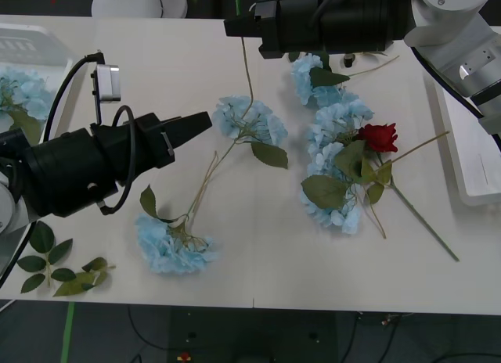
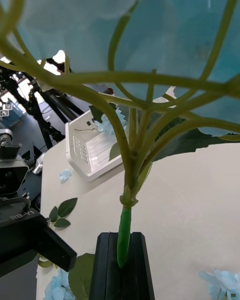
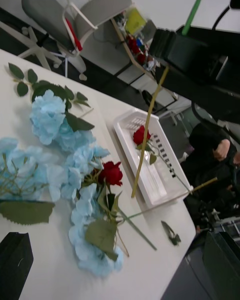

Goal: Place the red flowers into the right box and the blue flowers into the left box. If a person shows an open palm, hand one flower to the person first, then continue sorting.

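Black and large at the lower left of the front view, the left gripper [image 1: 200, 124] hovers above the worktop [image 1: 258, 261], pointing at a blue flower [image 1: 250, 119]; its jaws stand wide open. At the far edge, the right gripper [image 2: 122, 260] has its jaws pinching the green stem [image 2: 123, 235] of a raised blue hydrangea. One red rose [image 1: 379, 135] lies on the blue flowers, another [image 3: 140, 135] rests inside the right box [image 3: 150, 180].
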Tool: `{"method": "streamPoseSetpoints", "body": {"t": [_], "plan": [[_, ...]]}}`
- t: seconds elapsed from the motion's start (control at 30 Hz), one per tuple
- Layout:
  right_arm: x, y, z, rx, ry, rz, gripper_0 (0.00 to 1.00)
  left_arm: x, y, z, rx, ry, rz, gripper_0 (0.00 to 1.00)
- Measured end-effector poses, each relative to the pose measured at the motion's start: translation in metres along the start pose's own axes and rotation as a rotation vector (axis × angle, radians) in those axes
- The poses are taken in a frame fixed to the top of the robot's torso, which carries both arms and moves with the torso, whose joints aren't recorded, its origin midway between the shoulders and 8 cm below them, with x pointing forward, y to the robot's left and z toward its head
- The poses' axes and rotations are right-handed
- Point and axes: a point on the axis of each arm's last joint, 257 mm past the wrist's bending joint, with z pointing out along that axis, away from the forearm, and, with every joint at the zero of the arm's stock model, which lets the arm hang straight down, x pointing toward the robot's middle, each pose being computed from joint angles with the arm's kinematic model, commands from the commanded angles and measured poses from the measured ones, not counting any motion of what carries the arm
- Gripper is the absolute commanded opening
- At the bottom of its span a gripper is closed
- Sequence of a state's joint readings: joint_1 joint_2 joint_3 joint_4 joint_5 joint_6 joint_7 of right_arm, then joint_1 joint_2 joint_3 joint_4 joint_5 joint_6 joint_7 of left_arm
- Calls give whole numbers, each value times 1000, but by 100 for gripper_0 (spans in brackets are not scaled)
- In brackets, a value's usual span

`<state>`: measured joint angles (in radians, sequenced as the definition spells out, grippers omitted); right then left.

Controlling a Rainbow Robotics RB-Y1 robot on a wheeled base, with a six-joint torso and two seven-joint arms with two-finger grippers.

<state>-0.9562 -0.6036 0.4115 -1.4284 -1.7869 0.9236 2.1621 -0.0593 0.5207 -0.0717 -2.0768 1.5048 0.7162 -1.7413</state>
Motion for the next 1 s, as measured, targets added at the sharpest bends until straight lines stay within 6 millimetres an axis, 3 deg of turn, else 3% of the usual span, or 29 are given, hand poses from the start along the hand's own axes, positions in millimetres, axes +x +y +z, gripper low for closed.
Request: {"method": "streamPoseSetpoints", "body": {"t": [0.4,0.63,1.0], "plan": [[1,-2,0,7,4,-3,0,-19,13,54,-29,-45,76,100],[2,-3,0,12,8,-7,0,-12,9,95,-3,-37,39,100],[5,-7,0,25,17,-17,0,-14,4,140,14,-34,16,100]]}}
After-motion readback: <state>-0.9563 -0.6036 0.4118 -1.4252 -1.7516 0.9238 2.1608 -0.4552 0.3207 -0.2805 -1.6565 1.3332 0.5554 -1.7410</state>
